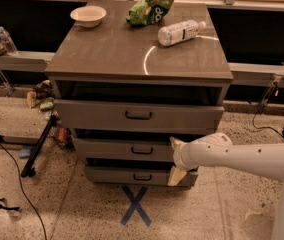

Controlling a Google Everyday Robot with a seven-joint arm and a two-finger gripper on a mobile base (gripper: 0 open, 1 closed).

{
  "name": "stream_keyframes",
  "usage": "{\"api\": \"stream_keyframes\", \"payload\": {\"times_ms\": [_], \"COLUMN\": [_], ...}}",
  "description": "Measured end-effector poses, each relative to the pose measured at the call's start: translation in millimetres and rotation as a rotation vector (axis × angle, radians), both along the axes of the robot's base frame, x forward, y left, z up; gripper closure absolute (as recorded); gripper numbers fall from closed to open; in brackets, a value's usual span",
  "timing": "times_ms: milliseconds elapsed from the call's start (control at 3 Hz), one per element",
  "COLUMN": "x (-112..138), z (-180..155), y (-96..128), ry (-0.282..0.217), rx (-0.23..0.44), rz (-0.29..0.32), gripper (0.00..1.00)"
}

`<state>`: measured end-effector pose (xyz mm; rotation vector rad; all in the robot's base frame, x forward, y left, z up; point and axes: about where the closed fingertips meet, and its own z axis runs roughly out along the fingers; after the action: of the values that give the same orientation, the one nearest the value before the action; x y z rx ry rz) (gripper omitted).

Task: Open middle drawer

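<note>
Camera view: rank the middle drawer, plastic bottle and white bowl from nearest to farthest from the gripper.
The gripper, low at the cabinet front's right:
1. middle drawer, beside it.
2. plastic bottle, top right.
3. white bowl, top far left.

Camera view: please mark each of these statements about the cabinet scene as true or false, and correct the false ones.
1. The bottle lies on its side on the cabinet top. True.
2. The bowl stands on the floor. False: it stands on the cabinet top, at the rear left.
3. The pincer is at the right end of the middle drawer front. True.
4. The pincer is closed on the middle drawer's handle. False: the handle is free, to the left of the pincer.
5. The blue cross is marked behind the cabinet. False: it is on the floor in front of the lowest drawer.
</note>
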<state>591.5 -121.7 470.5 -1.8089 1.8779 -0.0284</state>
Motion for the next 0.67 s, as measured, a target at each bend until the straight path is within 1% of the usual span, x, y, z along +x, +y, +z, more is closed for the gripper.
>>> {"api": "stream_keyframes", "payload": {"times_ms": [333,667], "x": [28.9,37.7], "z": [-31.4,-39.5], "y": [-5.1,-7.1], "ry": [0.000,-0.004], "rx": [-0.007,-0.010], "rz": [-0.019,-0.025], "gripper": [0.00,0.00]}}
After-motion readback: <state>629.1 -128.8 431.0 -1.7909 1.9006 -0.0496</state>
